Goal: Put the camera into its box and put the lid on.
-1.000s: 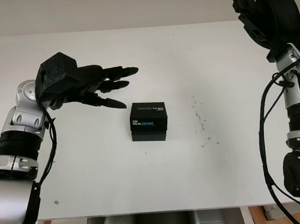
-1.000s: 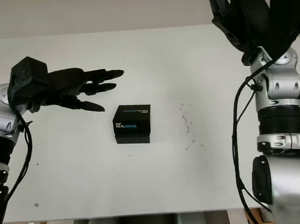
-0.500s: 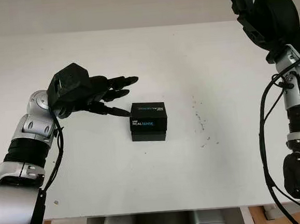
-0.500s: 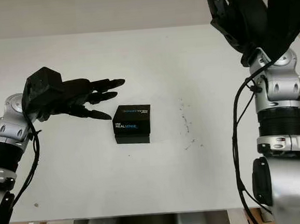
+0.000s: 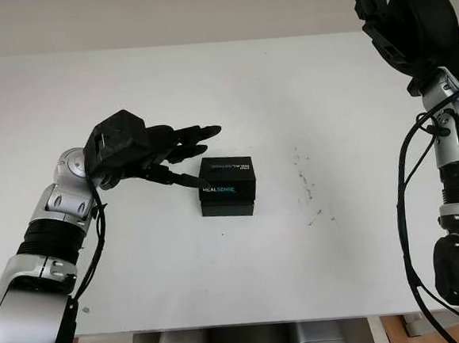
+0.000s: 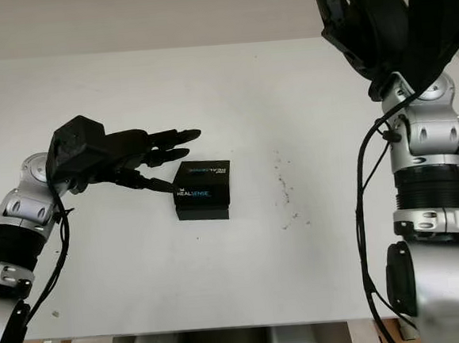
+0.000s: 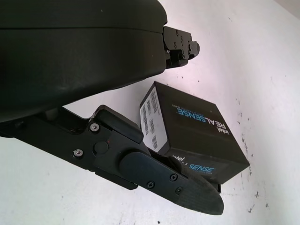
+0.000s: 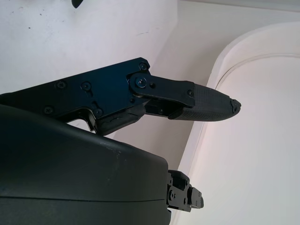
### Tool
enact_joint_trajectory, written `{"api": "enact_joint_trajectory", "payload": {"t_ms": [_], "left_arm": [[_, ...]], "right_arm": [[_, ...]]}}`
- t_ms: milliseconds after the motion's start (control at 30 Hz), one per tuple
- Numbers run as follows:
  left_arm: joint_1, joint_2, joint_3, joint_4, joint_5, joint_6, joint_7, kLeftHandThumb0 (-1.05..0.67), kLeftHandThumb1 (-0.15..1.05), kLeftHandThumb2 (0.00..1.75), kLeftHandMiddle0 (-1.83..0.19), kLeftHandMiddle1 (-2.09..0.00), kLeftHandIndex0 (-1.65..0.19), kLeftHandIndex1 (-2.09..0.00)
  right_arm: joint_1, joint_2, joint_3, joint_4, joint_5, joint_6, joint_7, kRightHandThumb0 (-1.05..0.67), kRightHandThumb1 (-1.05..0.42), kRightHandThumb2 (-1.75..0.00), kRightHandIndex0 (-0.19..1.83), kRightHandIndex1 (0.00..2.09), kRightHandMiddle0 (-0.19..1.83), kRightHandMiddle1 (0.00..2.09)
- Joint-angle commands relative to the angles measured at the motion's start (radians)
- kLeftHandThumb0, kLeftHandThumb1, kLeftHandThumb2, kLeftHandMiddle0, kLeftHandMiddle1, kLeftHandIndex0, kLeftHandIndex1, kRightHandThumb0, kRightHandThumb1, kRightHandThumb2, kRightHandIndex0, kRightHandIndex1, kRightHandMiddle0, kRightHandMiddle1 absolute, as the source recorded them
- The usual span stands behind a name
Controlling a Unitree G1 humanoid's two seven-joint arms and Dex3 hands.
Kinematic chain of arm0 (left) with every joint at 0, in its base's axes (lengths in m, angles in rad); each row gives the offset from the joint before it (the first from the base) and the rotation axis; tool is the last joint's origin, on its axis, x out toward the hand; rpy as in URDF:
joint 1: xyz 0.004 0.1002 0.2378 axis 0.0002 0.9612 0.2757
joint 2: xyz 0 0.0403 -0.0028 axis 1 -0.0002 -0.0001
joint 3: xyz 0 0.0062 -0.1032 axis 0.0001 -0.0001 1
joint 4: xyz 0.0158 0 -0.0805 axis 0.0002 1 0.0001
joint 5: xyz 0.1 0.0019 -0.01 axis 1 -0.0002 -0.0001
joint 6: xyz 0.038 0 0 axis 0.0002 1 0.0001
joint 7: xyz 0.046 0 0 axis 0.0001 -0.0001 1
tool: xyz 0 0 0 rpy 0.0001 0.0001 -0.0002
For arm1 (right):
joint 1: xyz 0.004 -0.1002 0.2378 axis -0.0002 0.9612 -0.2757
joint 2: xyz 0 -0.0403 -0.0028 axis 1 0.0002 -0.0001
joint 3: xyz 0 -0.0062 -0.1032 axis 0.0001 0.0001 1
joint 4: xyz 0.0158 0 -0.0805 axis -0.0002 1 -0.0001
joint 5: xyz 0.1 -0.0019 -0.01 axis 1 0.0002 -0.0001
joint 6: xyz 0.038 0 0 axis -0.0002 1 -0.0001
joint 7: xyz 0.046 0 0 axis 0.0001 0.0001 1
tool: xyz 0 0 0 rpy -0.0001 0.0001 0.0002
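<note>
Near the middle of the worktop (image 5: 143,289) sits the closed black box (image 5: 227,186), just right of my empty left hand (image 5: 144,150), whose lowest fingers (image 5: 184,180) nearly touch its left side, while my empty right hand (image 5: 404,15) hangs far right, well apart.

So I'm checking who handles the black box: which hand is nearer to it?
Left. The left hand is open right beside the black box, fingers reaching it; the right hand is raised far off.
</note>
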Motion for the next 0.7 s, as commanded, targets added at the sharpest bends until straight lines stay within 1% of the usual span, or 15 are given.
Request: {"api": "enact_joint_trajectory", "payload": {"t_ms": [0, 133, 400, 567, 667], "left_arm": [[0.006, -0.004, 0.005, -0.011, -0.013, -0.015, -0.001, -0.82, 0.86, 0.04, -0.09, -0.07, -0.02, -0.08], [0.005, -0.007, 0.009, -0.019, -0.024, -0.003, -0.006, -0.81, 0.85, 0.04, -0.10, -0.07, -0.03, -0.09], [0.008, -0.009, 0.008, -0.008, -0.036, -0.044, -0.003, -0.80, 0.83, 0.05, -0.14, -0.09, -0.06, -0.11], [0.015, -0.012, 0.009, -0.018, -0.035, -0.040, 0.012, -0.78, 0.82, 0.05, -0.17, -0.10, -0.08, -0.12], [0.023, -0.016, 0.006, -0.027, -0.026, -0.052, 0.039, -0.76, 0.81, 0.05, -0.19, -0.12, -0.10, -0.14]], "right_arm": [[0.004, -0.010, -0.006, -0.024, 0.001, 0.005, -0.001, -0.76, -1.05, -0.61, -0.15, 0.05, -0.12, 0.05], [0.004, -0.008, -0.008, -0.030, 0.003, 0.009, -0.007, -0.75, -1.05, -0.61, -0.15, 0.05, -0.13, 0.04], [0.003, -0.008, -0.007, -0.029, 0.000, -0.004, -0.014, -0.75, -1.05, -0.62, -0.15, 0.06, -0.12, 0.05], [-0.002, -0.015, 0.000, -0.026, -0.011, -0.005, -0.005, -0.75, -1.05, -0.64, -0.16, 0.05, -0.14, 0.04], [-0.001, -0.011, -0.006, -0.025, -0.005, -0.001, -0.003, -0.76, -1.05, -0.64, -0.16, 0.05, -0.14, 0.04]]}}
